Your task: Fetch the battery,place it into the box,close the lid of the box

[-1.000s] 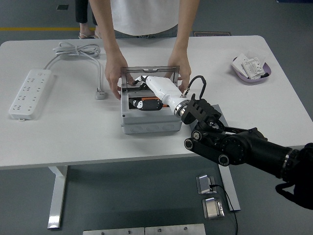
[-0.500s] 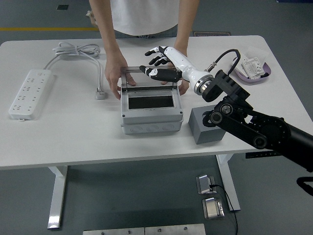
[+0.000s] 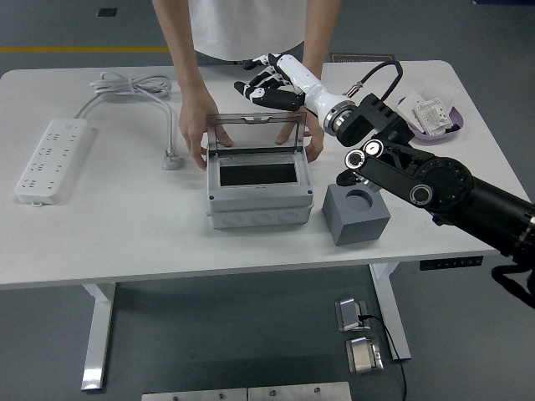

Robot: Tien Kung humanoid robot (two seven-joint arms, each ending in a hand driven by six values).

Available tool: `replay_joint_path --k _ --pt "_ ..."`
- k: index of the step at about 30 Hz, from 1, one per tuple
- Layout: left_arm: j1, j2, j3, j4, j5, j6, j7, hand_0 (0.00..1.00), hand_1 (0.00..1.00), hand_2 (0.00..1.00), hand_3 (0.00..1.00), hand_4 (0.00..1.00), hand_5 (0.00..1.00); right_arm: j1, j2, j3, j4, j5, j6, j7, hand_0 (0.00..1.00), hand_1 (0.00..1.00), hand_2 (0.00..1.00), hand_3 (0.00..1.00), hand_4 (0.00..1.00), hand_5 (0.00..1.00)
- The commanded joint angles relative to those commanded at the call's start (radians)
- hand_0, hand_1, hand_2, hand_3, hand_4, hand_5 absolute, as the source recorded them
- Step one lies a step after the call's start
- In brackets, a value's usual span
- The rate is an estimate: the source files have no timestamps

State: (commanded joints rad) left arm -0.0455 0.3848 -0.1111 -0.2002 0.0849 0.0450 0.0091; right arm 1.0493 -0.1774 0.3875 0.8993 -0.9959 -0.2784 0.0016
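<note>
1. One white power strip lies flat at the table's left end, a long plastic bar with rows of sockets.
2. One pale grey cable, smooth and round, is coiled at the far left and runs down to a single plug resting on the white table.
3. One person stands at the far side; two bare hands rest on the table, one hand at the left rear corner of the box and the other hand at its right rear corner, both touching it.
4. One grey box, a rectangular moulded plastic housing, sits mid-table. Its single clear lid is raised on its rear hinge, standing near upright. The interior looks dark; I cannot make out the battery in it.
5. One robot right hand, white shell with black finger segments, hovers above and behind the lid, fingers spread and slightly bent, holding nothing and not touching the lid.
6. One grey block, a matte cube with a round recess in its top, stands just right of the box, apart from it.
7. One black right arm, jointed with round silver caps, crosses in from the right.
8. One shallow purple tray at the far right holds several white packets; their count is unclear.
</note>
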Motion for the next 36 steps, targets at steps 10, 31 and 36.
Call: replay_joint_path --k 10,31,36 --pt "-0.001 0.0 -0.001 0.001 0.003 -0.001 0.0 0.61 0.692 0.621 0.647 0.698 0.128 -0.018 0.018 -0.079 -0.098 0.073 -0.023 0.039 0.741 0.649 0.649 0.762 0.736 0.546" --pt "0.01 -0.005 -0.045 -0.001 0.032 -0.002 0.0 0.609 0.692 0.622 0.646 0.699 0.128 -0.107 -0.142 -0.14 0.259 -0.039 -0.036 -0.038 0.75 0.648 0.648 0.756 0.725 0.553" --pt "0.013 -0.006 -0.053 0.0 0.037 -0.002 -0.001 0.61 0.692 0.622 0.646 0.699 0.13 -0.132 -0.176 -0.148 0.33 -0.065 -0.036 -0.059 0.742 0.637 0.648 0.755 0.722 0.556"
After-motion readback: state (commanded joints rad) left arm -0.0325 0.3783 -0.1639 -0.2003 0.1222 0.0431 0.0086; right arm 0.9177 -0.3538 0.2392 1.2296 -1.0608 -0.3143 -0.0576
